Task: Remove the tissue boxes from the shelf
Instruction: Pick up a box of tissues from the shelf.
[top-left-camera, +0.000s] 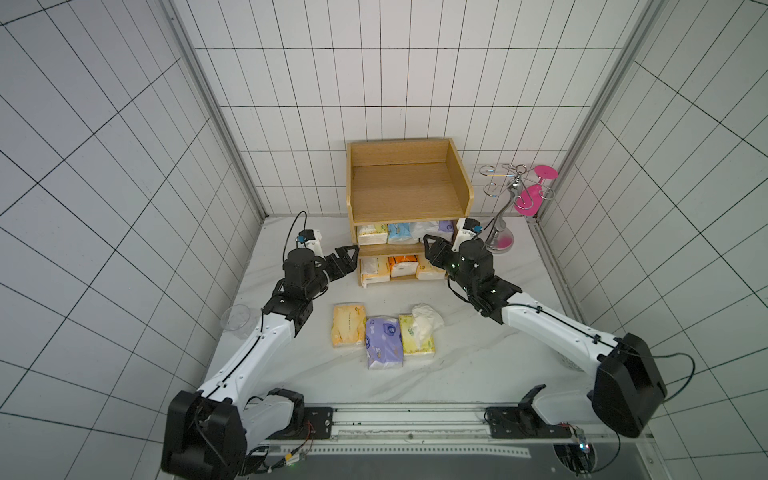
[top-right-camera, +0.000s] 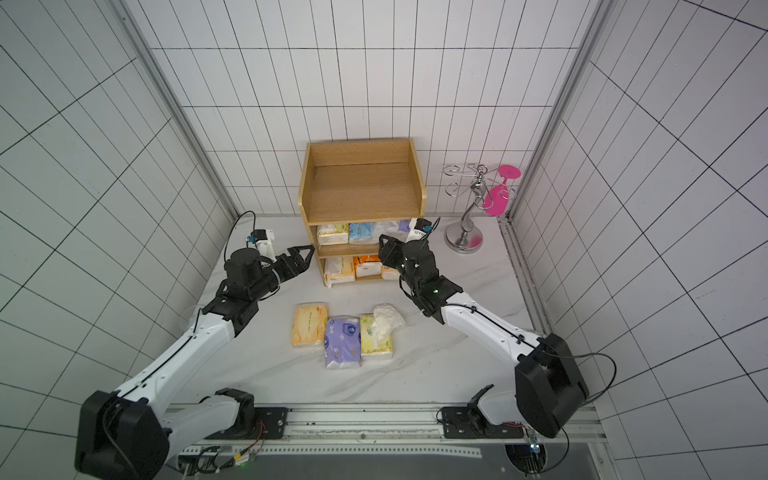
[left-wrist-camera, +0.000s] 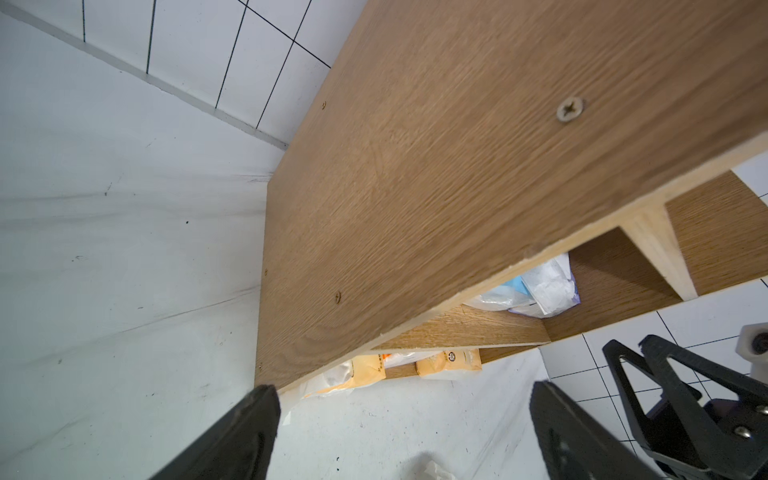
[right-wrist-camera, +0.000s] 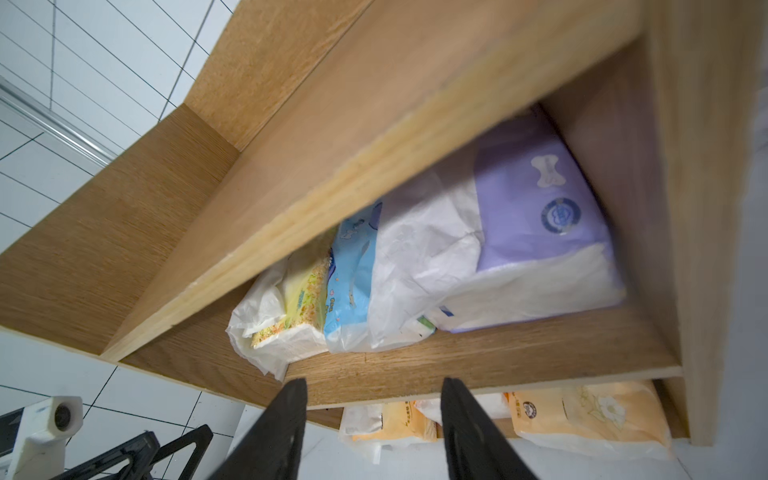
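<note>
Standing at twelve o'clock on the white table, against the back wall, the shelf holds six tissue packs in its two lower tiers. The middle tier, from nine to three o'clock, has a yellow pack, a light blue pack and a purple pack. Crumpled white tissue lies across the blue and purple ones. The bottom tier has a pale pack, a bright orange pack and a peach pack.

Three more lie flat at the table's centre, touching side by side: a peach-yellow pack, a second purple pack and a pale yellow pack, which has tissue spilling from its twelve o'clock end.

The left gripper hovers just beside the shelf's nine o'clock side panel, its jaws spread wide with nothing between them. The right gripper is close to the middle tier's front edge toward three o'clock, jaws apart and empty, pointing at the white tissue.

A silver stand carrying a pink glass is at two o'clock. A clear cup sits at nine o'clock.
</note>
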